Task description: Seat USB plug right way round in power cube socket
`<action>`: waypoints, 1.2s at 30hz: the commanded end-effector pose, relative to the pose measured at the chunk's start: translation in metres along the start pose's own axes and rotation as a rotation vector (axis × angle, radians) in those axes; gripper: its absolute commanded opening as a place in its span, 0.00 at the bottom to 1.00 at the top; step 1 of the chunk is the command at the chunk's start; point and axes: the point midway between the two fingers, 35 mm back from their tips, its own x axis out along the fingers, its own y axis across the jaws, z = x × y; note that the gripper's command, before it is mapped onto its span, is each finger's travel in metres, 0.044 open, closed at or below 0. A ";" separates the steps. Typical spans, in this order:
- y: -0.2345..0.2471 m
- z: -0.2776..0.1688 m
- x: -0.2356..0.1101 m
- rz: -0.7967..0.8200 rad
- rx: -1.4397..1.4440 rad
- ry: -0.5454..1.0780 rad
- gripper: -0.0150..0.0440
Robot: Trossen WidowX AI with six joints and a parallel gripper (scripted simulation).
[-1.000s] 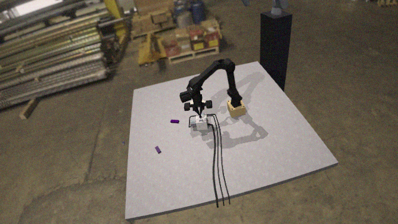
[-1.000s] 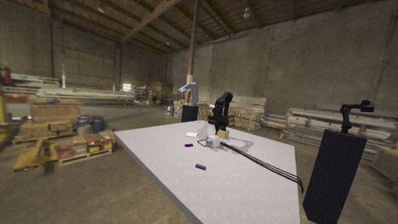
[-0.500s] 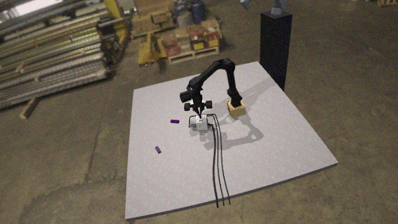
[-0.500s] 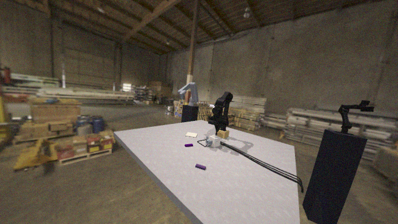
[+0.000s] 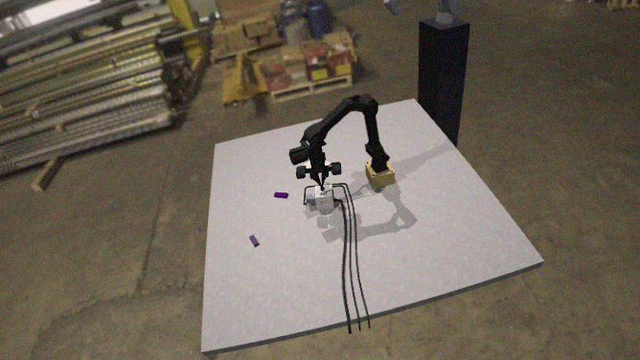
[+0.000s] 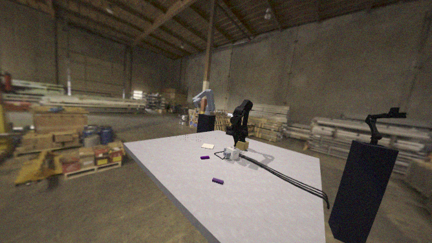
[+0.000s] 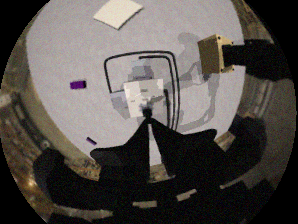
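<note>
The white power cube (image 5: 320, 202) (image 6: 231, 154) (image 7: 135, 94) stands mid-table with three black cables (image 5: 352, 258) (image 6: 291, 182) running from it to the front edge. My gripper (image 5: 322, 187) (image 6: 237, 145) (image 7: 148, 120) points straight down over the cube's top face. It is shut on the small dark USB plug (image 7: 147, 110), which is pinched at the fingertips right at the top socket. The fingers hide most of the plug, and I cannot tell how deep it sits or which way round it is. One of the cube's thin black cables (image 7: 107, 76) loops on the table beside the cube.
Two purple blocks (image 5: 281, 194) (image 5: 254, 240) (image 6: 204, 157) (image 6: 217, 181) (image 7: 77, 84) lie left of the cube. A pale flat card (image 6: 207, 146) (image 7: 119, 11) lies farther back. The arm's tan base (image 5: 379, 174) (image 7: 213, 52) stands to the right. A dark pillar (image 5: 443, 72) stands off the table's far corner.
</note>
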 end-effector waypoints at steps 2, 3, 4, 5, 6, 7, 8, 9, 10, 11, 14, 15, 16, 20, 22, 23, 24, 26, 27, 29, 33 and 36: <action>-0.001 -0.001 0.001 -0.002 0.005 0.010 0.25; -0.001 -0.001 0.001 -0.002 0.006 0.011 0.25; -0.001 -0.001 0.001 -0.002 0.006 0.012 0.25; -0.001 -0.001 0.001 -0.002 0.006 0.013 0.25; -0.001 -0.001 0.001 -0.002 0.006 0.013 0.25; -0.001 -0.001 0.002 -0.002 0.007 0.014 0.25; -0.001 -0.001 0.002 -0.002 0.007 0.015 0.25; -0.001 -0.001 0.002 -0.002 0.007 0.016 0.25; -0.001 -0.001 0.002 -0.002 0.007 0.017 0.25; -0.001 -0.001 0.002 -0.002 0.007 0.018 0.25; -0.001 -0.002 0.002 -0.002 0.008 0.021 0.25; -0.001 -0.002 0.003 -0.001 0.008 0.022 0.25; -0.001 -0.002 0.003 -0.001 0.009 0.023 0.25; -0.001 -0.002 0.003 -0.001 0.009 0.026 0.25; -0.001 -0.002 0.003 -0.001 0.010 0.028 0.25; 0.000 -0.002 0.004 -0.001 0.010 0.029 0.25; 0.000 -0.002 0.004 -0.001 0.010 0.030 0.25; 0.000 -0.002 0.004 -0.001 0.011 0.032 0.25; 0.000 -0.002 0.004 -0.001 0.011 0.032 0.25; 0.000 -0.002 0.004 -0.001 0.011 0.032 0.25; 0.000 -0.002 0.005 -0.001 0.011 0.032 0.25; 0.000 -0.002 0.005 -0.001 0.011 0.032 0.25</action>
